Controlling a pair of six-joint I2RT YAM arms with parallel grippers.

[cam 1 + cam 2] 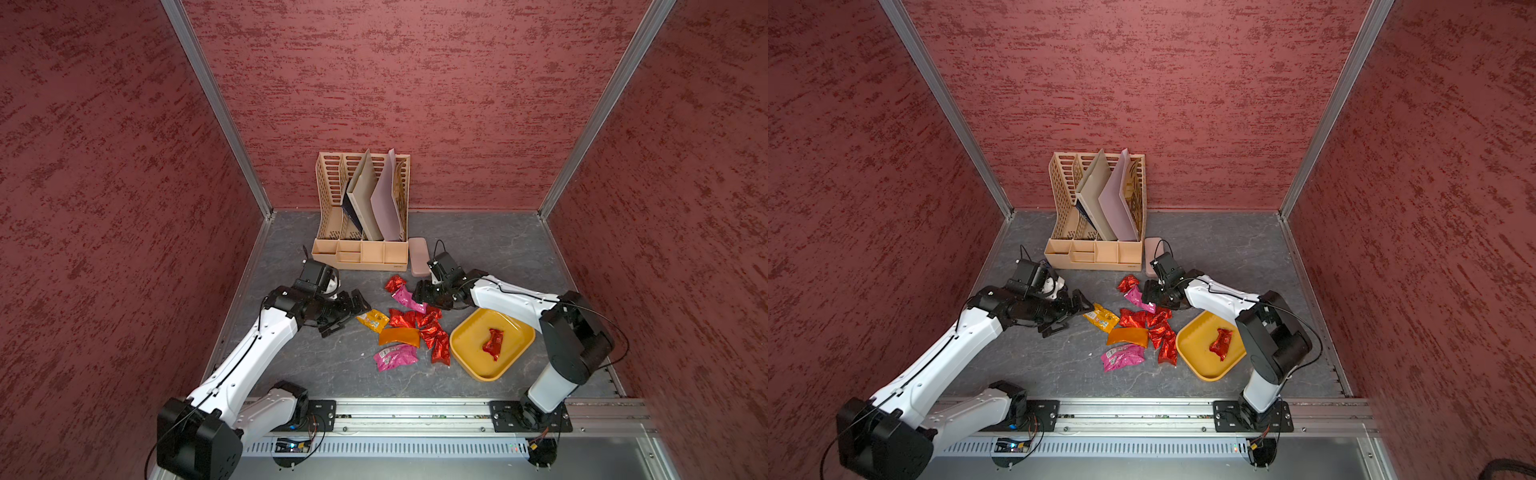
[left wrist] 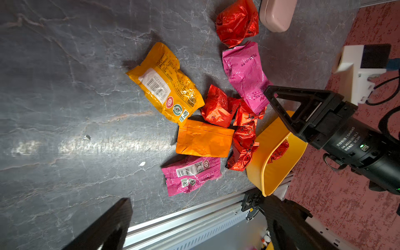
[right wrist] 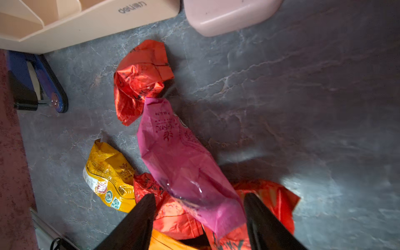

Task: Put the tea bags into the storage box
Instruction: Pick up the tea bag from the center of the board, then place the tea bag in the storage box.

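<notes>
Packets, crinkly foil tea bags (image 1: 432, 332): light, soft, slippery; heaped beside shallow mustard-yellow plastic tray (image 1: 467, 338), one red packet (image 1: 493, 344) inside. Your right gripper (image 3: 199, 195): fingers apart, astride pink foil packet (image 3: 184, 164); pinch towards its near end. Left gripper (image 1: 348, 316) gaping, empty.

White-shelled arms (image 1: 274, 334) with black joints (image 1: 577, 332), thin black cables (image 1: 524, 292), triangular black end effector fingers (image 2: 303, 92).

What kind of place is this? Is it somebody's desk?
Probably a robot practice booth: a left arm and right arm fixed to a metal rail, red walls on three sides, and a file organiser set out like a desk.
</notes>
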